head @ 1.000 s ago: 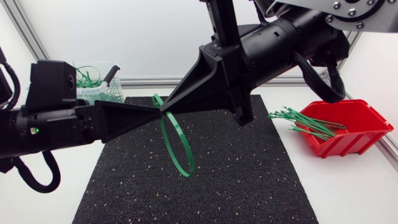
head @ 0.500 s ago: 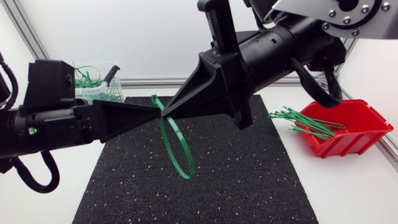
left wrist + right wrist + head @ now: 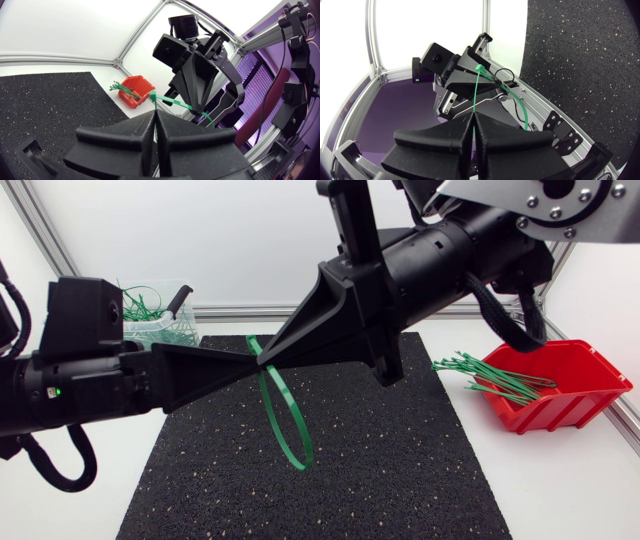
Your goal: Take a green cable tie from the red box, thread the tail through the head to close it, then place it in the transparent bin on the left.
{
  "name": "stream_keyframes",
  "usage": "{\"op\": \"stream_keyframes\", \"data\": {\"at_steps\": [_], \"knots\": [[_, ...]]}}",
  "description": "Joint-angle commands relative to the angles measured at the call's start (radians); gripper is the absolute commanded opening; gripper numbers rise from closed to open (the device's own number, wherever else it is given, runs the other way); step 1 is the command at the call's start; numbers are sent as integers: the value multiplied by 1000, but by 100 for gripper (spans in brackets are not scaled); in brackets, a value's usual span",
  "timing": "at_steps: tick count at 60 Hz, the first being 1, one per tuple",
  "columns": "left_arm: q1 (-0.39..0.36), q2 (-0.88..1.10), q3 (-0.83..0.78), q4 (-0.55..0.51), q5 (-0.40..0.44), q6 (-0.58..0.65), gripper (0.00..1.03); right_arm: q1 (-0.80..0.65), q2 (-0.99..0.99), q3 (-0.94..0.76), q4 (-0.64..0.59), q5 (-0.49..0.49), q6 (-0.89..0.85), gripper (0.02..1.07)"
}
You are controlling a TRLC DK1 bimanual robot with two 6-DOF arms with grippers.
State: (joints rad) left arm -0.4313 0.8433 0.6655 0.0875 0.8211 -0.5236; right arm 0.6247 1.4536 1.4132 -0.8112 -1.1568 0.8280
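**Two claws pinch one green loop**

The green cable tie [image 3: 300, 463] is a thin, shiny loop. It hangs in the air over the black mat [image 3: 400, 470] on the tabletop. The left claw [image 3: 248, 361] and the right claw [image 3: 272, 355] meet tip to tip, and each is squeezed tight on the top of the loop. Only the head view shows the whole loop. The wrist views show the tie's head and a long, curved green strip.
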Motion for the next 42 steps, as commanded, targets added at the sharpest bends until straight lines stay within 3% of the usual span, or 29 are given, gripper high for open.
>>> {"op": "stream_keyframes", "data": {"at_steps": [1,11,28,42], "knots": [[-12,-7,-6,18,6,0,3,0,21,-11,4,-11,28,8],[-14,-47,-21,44,-14,5,3,-3,40,-16,3,-15,31,8],[-101,-82,-44,64,-137,73,3,6,37,0,4,-23,34,8],[-101,-81,-60,78,-165,106,3,-2,-6,0,9,-27,33,8]]}}
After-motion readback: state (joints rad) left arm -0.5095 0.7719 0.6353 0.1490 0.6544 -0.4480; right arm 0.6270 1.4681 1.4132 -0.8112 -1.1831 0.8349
